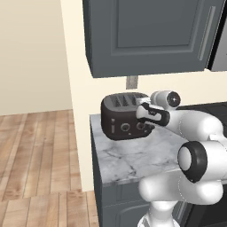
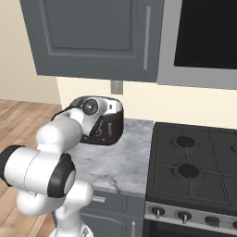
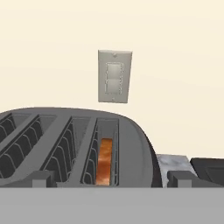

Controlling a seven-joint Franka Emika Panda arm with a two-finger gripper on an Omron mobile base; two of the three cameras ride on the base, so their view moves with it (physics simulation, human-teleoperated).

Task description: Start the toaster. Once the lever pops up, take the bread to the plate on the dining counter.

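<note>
Left base view: arm rises from lower right, elbow bent, forearm reaching fwd-left so the wrist sits right at the toaster's (image 1: 123,116) near end; gripper (image 1: 149,128) is low against the toaster's front face, by its knobs, fingers hard to make out here. Toaster is dark grey, rounded, several slots up top, two round knobs on the long face, standing on the marble surface (image 1: 133,157) near the back wall, under a dark grey wall cabinet (image 1: 150,35) and just below a wall outlet (image 1: 131,82). Right base view: arm comes up from lower left, wrist and hand covering much of the toaster (image 2: 111,127), only its right end and a bit of its top showing; gripper itself hidden behind the hand. Toaster stands on the surface (image 2: 115,162) left of the stove (image 2: 194,166), w/ the outlet (image 2: 116,86) on the wall above it. Hand view: camera looks over the toaster top (image 3: 74,140) toward the wall; the two finger tips (image 3: 38,178) stand wide apart at the bottom, jaws fully open, nothing between them, nothing held. Bread (image 3: 105,159) sits down inside the rightmost slot, upright, an orange-brown strip btwn the wire guides. Outlet (image 3: 114,76) on the cream wall above; sliver of surface (image 3: 173,162) to the right of the toaster.
</note>
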